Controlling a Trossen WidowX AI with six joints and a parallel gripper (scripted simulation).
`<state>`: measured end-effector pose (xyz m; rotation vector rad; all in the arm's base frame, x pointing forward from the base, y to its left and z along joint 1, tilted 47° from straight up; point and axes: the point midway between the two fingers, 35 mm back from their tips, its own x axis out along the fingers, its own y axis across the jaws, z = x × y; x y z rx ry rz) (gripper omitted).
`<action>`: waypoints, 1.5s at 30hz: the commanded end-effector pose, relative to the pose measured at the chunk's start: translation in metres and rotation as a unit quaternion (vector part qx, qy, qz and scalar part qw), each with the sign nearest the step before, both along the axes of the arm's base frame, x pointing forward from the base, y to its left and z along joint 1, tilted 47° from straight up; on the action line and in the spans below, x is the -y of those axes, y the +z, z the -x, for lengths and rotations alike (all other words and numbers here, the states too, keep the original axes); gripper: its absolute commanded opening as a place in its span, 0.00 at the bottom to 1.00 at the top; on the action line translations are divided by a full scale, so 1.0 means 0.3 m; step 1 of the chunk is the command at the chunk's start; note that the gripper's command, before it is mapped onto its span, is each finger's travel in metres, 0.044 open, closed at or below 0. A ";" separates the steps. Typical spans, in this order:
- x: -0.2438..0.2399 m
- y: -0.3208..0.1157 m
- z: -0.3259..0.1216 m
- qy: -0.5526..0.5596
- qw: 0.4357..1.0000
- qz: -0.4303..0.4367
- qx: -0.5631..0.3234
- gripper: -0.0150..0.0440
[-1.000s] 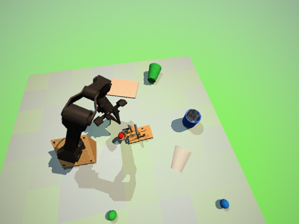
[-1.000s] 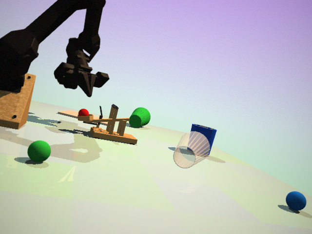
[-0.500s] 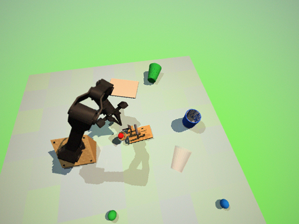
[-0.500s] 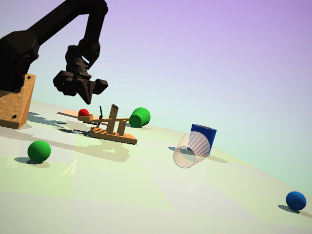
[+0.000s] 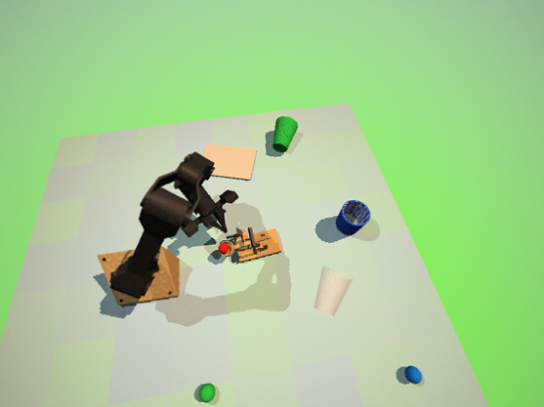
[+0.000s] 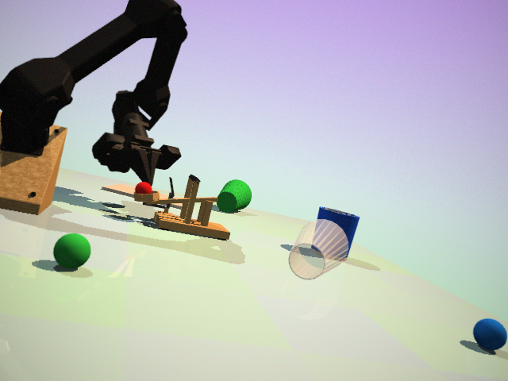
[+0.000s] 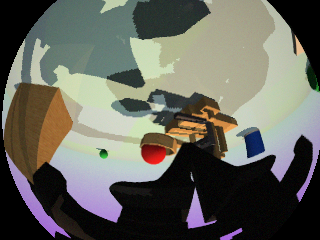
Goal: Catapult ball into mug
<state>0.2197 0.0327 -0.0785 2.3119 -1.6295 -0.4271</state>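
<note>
The red ball (image 5: 223, 247) (image 6: 143, 188) (image 7: 153, 154) sits in the round cup at the end of the wooden catapult's throwing arm. The catapult (image 5: 273, 248) (image 6: 197, 228) (image 7: 225, 121) stands on the table, its cup end towards the robot's base and its other end towards the mug side. The blue mug (image 5: 348, 224) (image 6: 349, 231) (image 7: 254, 144) stands upright, off beyond the catapult's far end. My gripper (image 5: 225, 230) (image 6: 151, 183) (image 7: 186, 146) is shut and empty. Its tips point down close beside the ball and the catapult's cup; whether they touch is unclear.
A clear pinkish cup (image 5: 332, 290) (image 6: 307, 262) lies on its side near the mug. A green cup (image 5: 285, 130) (image 6: 235, 195) lies at the back, near a flat peach panel (image 5: 231, 161). A green ball (image 5: 207, 393) (image 6: 71, 250) and a blue ball (image 5: 412, 374) (image 6: 490, 333) lie in front.
</note>
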 end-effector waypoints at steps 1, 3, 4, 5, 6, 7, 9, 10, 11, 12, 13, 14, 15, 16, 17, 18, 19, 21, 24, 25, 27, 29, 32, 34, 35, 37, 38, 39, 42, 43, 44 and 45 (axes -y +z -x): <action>0.025 -0.018 0.005 0.000 1.000 0.004 -0.005 0.25; 0.034 -0.025 0.007 0.000 1.000 0.004 -0.005 0.25; 0.038 -0.028 0.007 0.000 1.000 0.004 -0.005 0.25; 0.042 -0.032 0.008 0.000 1.000 0.004 -0.005 0.25; 0.046 -0.035 0.009 0.000 1.000 0.004 -0.005 0.25; 0.051 -0.039 0.010 0.000 1.000 0.004 -0.005 0.25; 0.059 -0.045 0.012 0.000 1.000 0.004 -0.004 0.25; 0.063 -0.049 0.013 0.000 1.000 0.004 -0.004 0.25; 0.067 -0.052 0.013 0.000 1.000 0.005 -0.004 0.25; 0.071 -0.055 0.014 0.000 1.000 0.005 -0.004 0.25; 0.076 -0.059 0.015 0.000 1.000 0.005 -0.004 0.25; 0.080 -0.062 0.017 0.000 1.000 0.005 -0.004 0.25; 0.084 -0.065 0.018 0.000 1.000 0.005 -0.004 0.25; 0.088 -0.068 0.019 0.000 1.000 0.005 -0.004 0.25; 0.092 -0.072 0.020 0.000 1.000 0.005 -0.004 0.25; 0.096 -0.074 0.021 0.000 1.000 0.005 -0.004 0.25; 0.098 -0.076 0.021 0.000 1.000 0.005 -0.004 0.25; 0.104 -0.081 0.023 0.000 1.000 0.005 -0.004 0.25; 0.146 -0.116 0.032 0.000 1.000 0.006 -0.004 0.25; 0.146 -0.116 0.032 0.000 1.000 0.006 -0.004 0.25; 0.146 -0.116 0.032 0.000 1.000 0.006 -0.004 0.25; 0.113 -0.110 0.021 0.001 1.000 0.004 -0.005 0.25; -0.040 -0.073 -0.009 0.008 1.000 -0.003 -0.011 0.25; -0.154 -0.033 -0.010 0.012 1.000 -0.007 -0.016 0.25; -0.207 -0.011 -0.005 0.014 1.000 -0.009 -0.018 0.25; -0.278 0.021 0.008 0.017 1.000 -0.011 -0.021 0.25; -0.289 0.026 0.010 0.017 1.000 -0.011 -0.022 0.25; -0.292 0.028 0.011 0.018 1.000 -0.011 -0.022 0.25; -0.249 0.002 -0.008 0.024 0.999 -0.017 -0.014 0.30; -0.250 0.001 -0.011 0.023 0.999 -0.020 -0.012 0.34; -0.252 0.000 -0.016 0.021 0.999 -0.024 -0.008 0.39; -0.255 -0.001 -0.022 0.018 0.999 -0.031 -0.002 0.43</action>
